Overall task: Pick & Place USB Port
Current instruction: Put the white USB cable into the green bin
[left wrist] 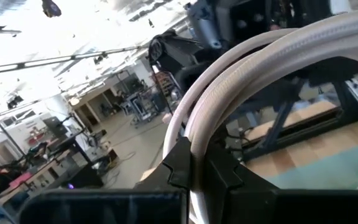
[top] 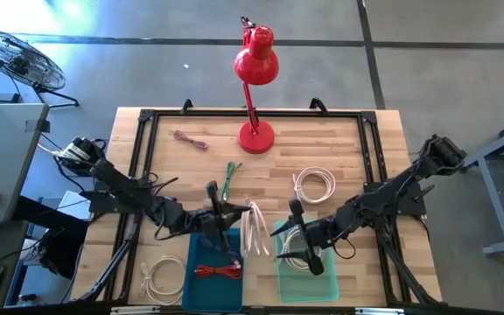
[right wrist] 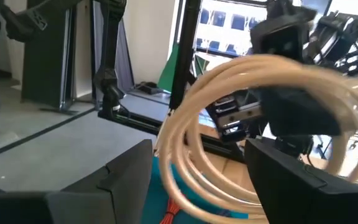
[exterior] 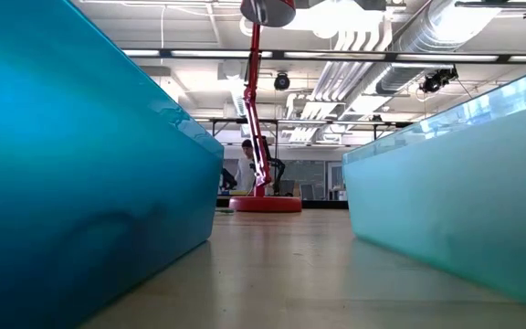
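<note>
Cable [top: 254, 229], white and coiled, hangs between my arms from above; my left jaws [top: 234, 213] pinch it tight. Low down, it's out of view, above the frame. Right wrist: my right jaws [right wrist: 197, 180] gape wide, holding nothing.

1. The left hand [top: 234, 213], fingers clamped on a coiled white cable [top: 254, 229], reaches in from the left over the dark blue plastic bin [top: 208, 280].
2. The right hand [top: 289, 234], fingers spread wide, hangs just right of that bin, holding nothing.
</note>
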